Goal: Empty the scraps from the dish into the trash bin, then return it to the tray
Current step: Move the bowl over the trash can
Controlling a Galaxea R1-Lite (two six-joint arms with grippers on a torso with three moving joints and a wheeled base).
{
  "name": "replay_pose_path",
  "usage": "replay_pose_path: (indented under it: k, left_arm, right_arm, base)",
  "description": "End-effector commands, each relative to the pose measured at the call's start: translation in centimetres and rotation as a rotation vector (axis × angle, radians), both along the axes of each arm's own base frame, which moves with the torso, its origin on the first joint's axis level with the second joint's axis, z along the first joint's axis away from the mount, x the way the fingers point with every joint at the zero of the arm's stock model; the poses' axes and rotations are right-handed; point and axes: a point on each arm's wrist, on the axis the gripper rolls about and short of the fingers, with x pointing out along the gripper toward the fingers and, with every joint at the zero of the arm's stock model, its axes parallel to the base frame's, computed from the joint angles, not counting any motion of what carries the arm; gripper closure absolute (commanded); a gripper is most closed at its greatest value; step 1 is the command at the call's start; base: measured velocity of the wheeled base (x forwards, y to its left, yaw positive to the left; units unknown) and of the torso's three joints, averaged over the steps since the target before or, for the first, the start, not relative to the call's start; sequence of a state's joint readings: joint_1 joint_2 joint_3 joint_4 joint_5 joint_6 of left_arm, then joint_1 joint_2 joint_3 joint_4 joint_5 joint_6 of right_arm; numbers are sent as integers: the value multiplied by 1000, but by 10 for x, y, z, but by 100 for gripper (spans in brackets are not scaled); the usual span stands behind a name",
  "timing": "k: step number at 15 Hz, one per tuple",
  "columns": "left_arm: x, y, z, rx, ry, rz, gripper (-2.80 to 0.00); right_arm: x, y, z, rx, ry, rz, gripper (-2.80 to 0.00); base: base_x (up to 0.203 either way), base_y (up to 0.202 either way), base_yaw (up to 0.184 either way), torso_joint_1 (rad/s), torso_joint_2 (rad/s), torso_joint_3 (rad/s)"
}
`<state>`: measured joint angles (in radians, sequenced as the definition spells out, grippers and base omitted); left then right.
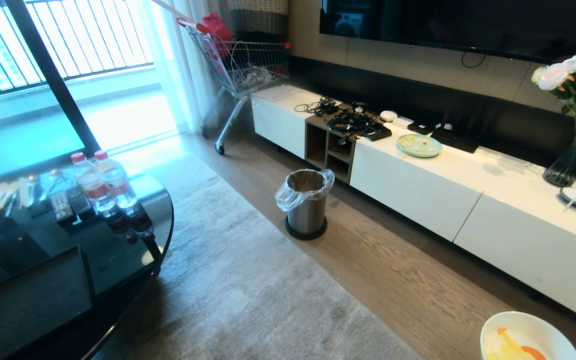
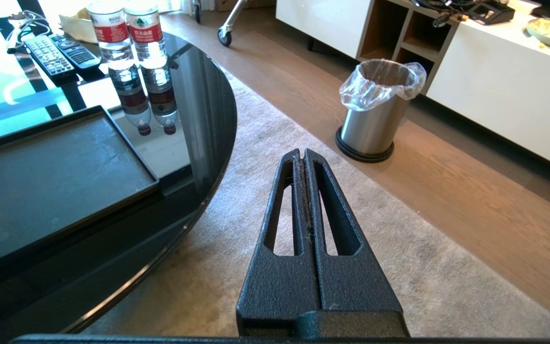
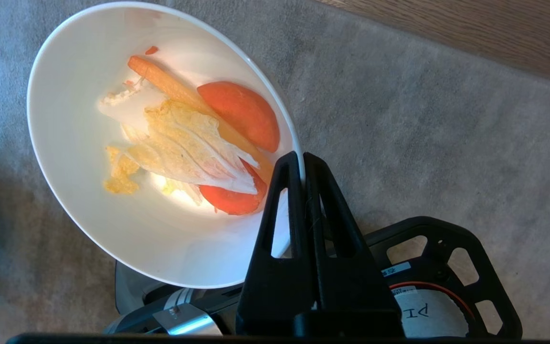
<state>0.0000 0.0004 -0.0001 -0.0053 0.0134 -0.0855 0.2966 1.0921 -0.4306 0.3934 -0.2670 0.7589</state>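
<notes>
My right gripper (image 3: 301,160) is shut on the rim of the dish (image 3: 89,200), a glossy white bowl held above the grey rug. Orange and pale yellow scraps (image 3: 194,138) lie inside it. In the head view the dish (image 1: 518,327) shows at the bottom right corner with scraps (image 1: 510,342) in it. The trash bin (image 1: 307,202), brushed metal with a clear bag over its rim, stands on the wood floor well ahead; it also shows as the trash bin (image 2: 375,110). The black tray (image 2: 50,177) lies bare on the dark round table. My left gripper (image 2: 302,154) hangs shut and bare over the rug.
A dark glass table (image 1: 133,250) on the left carries two water bottles (image 1: 103,182) and remote controls (image 1: 68,205). A long white cabinet (image 1: 443,195) runs along the right with a green plate (image 1: 419,145), cables and a flower vase (image 1: 568,160). A shopping cart (image 1: 240,65) stands at the back.
</notes>
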Motion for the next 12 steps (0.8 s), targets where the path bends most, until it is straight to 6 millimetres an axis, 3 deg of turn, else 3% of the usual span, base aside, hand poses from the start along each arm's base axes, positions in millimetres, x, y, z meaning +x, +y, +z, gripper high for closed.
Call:
replay_pose_path:
  k: [1, 12]
  left_arm:
    - [0, 0, 0, -2, -1, 0, 0]
    - [0, 0, 0, 0, -1, 0, 0]
  right_arm:
    - [-1, 1, -1, -1, 5, 2, 0]
    - [1, 4, -2, 4, 13, 15, 0]
  base:
    - [0, 0, 0, 0, 0, 0]
    - [11, 0, 0, -1, 0, 0]
